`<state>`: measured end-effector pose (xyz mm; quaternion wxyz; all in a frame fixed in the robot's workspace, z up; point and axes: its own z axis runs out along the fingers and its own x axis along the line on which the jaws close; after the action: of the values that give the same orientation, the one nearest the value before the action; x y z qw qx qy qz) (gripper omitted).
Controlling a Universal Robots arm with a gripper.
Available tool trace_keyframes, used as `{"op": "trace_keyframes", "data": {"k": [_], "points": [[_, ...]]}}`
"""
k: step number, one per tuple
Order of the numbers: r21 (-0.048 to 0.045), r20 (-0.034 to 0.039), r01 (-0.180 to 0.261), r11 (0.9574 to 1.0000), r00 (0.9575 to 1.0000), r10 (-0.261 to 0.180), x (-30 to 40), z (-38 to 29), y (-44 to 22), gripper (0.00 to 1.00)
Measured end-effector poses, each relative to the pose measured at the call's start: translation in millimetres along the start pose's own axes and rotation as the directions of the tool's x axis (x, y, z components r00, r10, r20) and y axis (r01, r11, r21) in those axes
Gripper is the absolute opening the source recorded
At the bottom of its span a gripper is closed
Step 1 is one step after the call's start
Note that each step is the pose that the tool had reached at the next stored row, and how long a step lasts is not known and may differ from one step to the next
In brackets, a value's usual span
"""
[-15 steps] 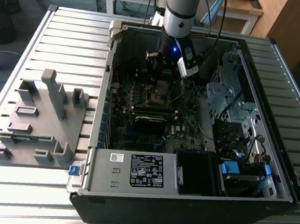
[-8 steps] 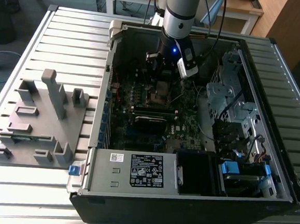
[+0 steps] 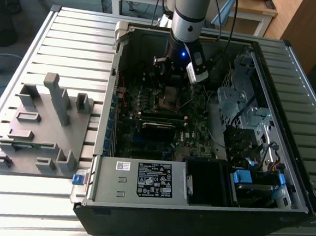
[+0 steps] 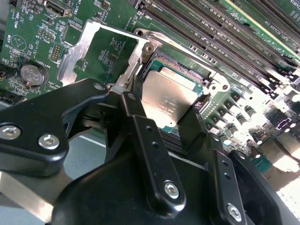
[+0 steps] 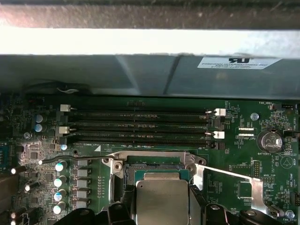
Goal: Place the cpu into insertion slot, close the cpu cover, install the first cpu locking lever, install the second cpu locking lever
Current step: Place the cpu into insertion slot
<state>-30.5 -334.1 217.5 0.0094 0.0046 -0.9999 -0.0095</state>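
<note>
Gripper (image 4: 165,111), clenched on the cpu (image 3: 169,96) just above centre in the exterior view, holds it at the insertion slot (image 4: 177,69); released tilted or off-square, it would likely seat crooked and foul the open cpu cover (image 4: 75,51).

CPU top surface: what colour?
Dull silver-grey metal with a green edge around it. The cpu shows best in the second wrist view.
</note>
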Motion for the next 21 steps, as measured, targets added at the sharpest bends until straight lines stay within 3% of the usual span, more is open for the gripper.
{"op": "trace_keyframes", "data": {"k": [21], "points": [[-0.0003, 0.0004, -0.018, 0.9998, 0.9998, 0.018, -0.1, 3.6, 1.4, 0.54]]}}
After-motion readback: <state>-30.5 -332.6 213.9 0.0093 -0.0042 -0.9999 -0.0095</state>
